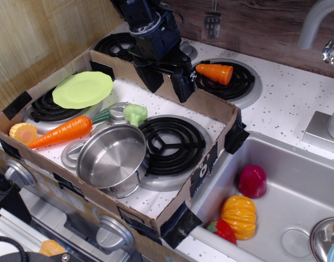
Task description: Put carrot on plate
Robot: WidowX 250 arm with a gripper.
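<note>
The two black fingers (154, 78) of the gripper (168, 82) stand spread apart with nothing between them, hanging over the far edge of the cardboard tray (172, 210) that walls in the stove top, well apart from anything they could grasp. From there, the carrot (64, 132) lies at the near left, its tapered tip pointing toward the yellow corn slice (23, 132) and its green stem end just beside the steel pot (112, 156). The plate (82, 89) sits just beyond it at the far left, tilted on a burner (52, 109); carrot and plate are near each other but do not look to be touching. A pale green piece (135, 113) rests in the middle of the tray, and a short orange cone (215, 73) lies on the far right burner, outside the tray. My reading is that the reach has not yet begun: the next move calls for swinging left and nearer, dropping over the thick middle of the carrot, and lining the fingers across its length, clear of the pot rim. Much of the arm is cut off at the top, the plate hides most of its burner, and the carrot's stem is partly lost behind the pot rim and a lid beside it. The sink (298, 180) on the right is cropped.
</note>
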